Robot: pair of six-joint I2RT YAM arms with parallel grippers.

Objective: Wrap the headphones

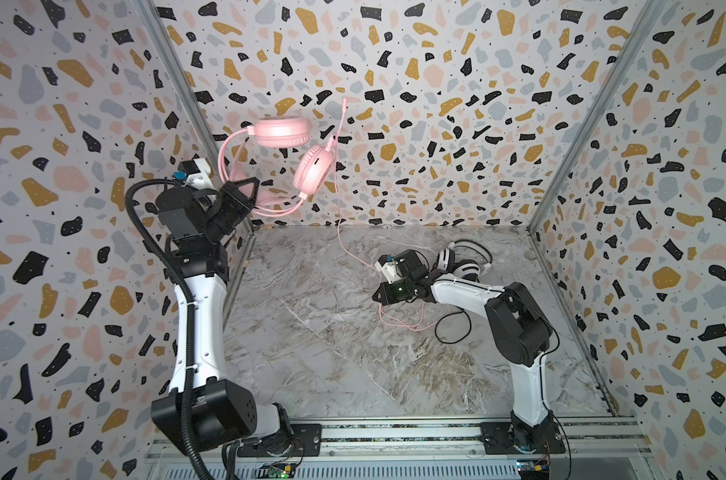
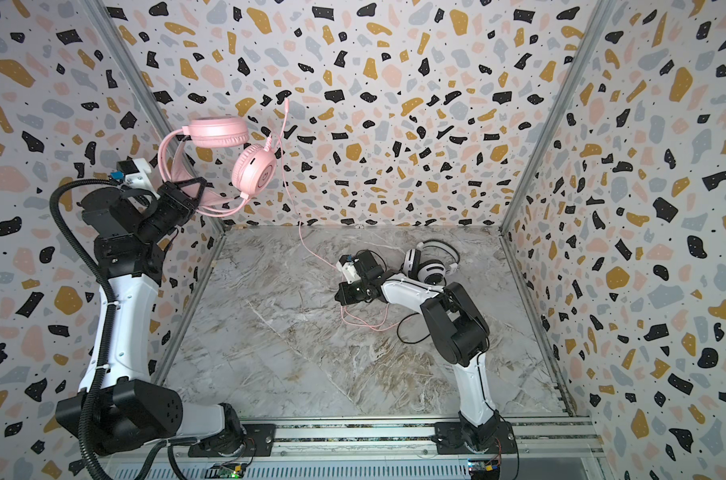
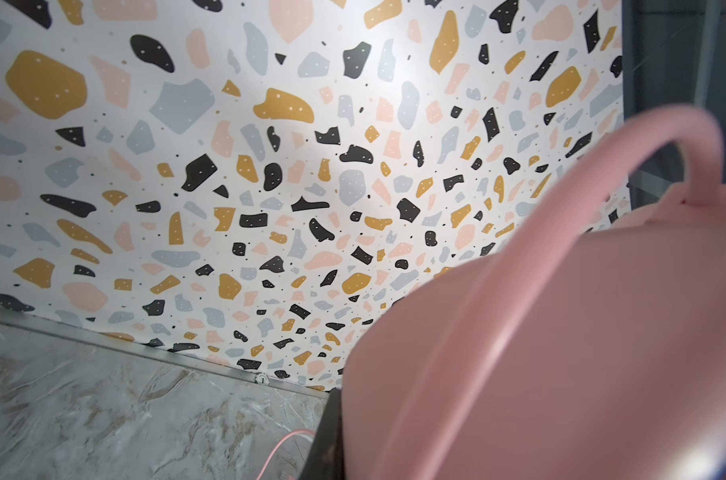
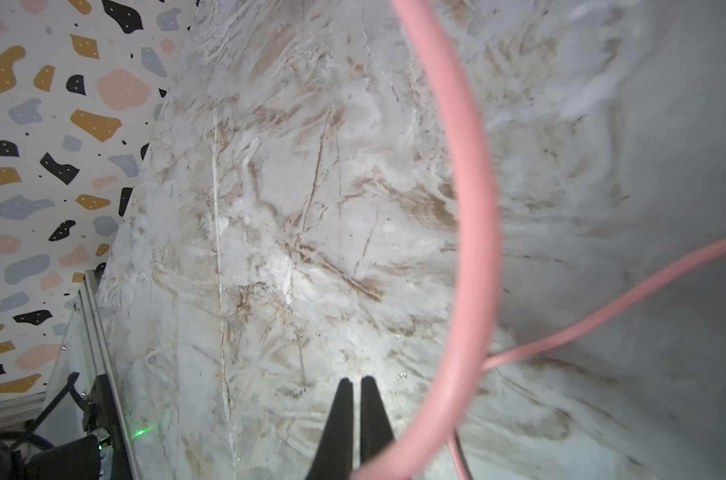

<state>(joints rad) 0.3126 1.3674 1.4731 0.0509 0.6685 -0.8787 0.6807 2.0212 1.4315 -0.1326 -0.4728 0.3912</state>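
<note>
Headphones: the pink headset [image 1: 284,131] is up in the air. Its headband is pinched in the left gripper [image 1: 247,193] and both earcups hang out past the tips, well clear of the table [image 1: 311,353]. The white-and-black headset [image 1: 463,266] lies on the table just behind the right gripper [image 1: 378,296], beside its wrist, untouched.

The right gripper sits low over the table, fingertips [image 4: 340,415] pressed together with nothing visible between them. The pink cord [image 4: 473,208] sweeps past just beside the tips and crosses near the finger bases. Can't tell if it's caught further back; looks like a miss to me.

Risks:
- Empty close: if the right arm pulls away to start a wrap, the cord stays on the table and no turn gets laid.
- Cord snagged on the fingers rather than pinched: a pull tugs the pink headset. The headband grip is a narrow pinch, so it could twist or slip out of the left gripper.
- Pink loops under the right gripper appear to cross the black cord [image 1: 452,328]. Dragging one may pull the other and shift the white-and-black headset.
- Long slack between the grippers can hook on the right wrist.
</note>
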